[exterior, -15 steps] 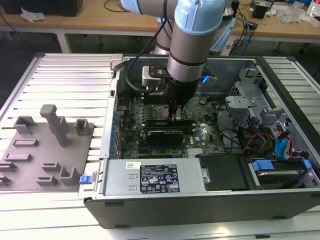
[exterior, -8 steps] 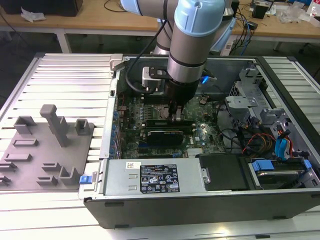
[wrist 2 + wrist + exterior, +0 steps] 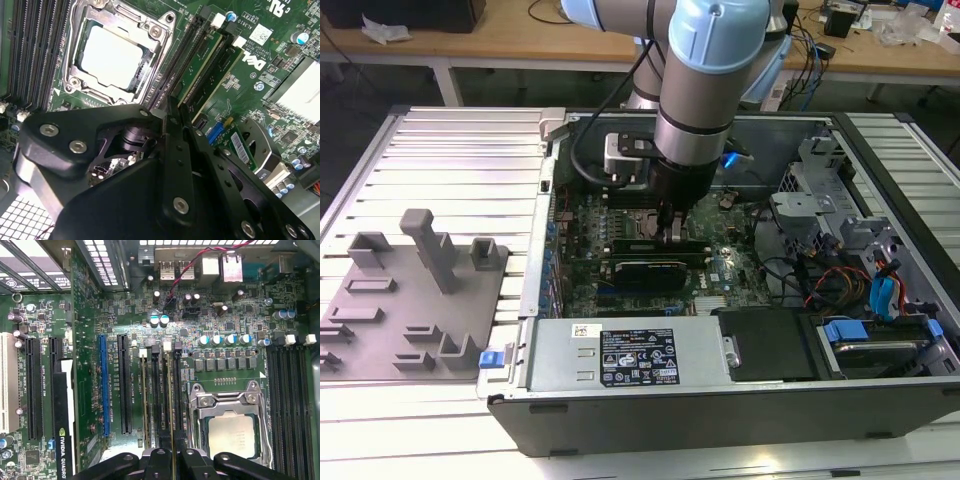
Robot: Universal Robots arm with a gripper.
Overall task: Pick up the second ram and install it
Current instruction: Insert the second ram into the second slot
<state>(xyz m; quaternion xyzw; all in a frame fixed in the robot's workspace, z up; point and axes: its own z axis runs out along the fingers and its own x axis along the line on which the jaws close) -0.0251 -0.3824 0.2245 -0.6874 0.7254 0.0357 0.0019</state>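
The second ram (image 3: 171, 400) is a thin green stick seen edge-on, standing along a black slot two slots out from the processor socket (image 3: 231, 432). Its green face (image 3: 204, 62) shows in the second wrist view, running away from my fingertips. My gripper (image 3: 173, 460) is shut on the middle of that stick, one black finger on each side. In the exterior view my gripper (image 3: 672, 235) reaches straight down onto the motherboard inside the open computer case. A first green stick (image 3: 145, 400) sits in a slot farther out, with an empty slot between the two.
A black graphics card (image 3: 645, 270) lies just in front of the slots. The grey power supply (image 3: 620, 355) spans the case's near side. Drive cages and cables (image 3: 850, 270) crowd the exterior view's right. A grey parts fixture (image 3: 415, 290) sits outside the case on the left.
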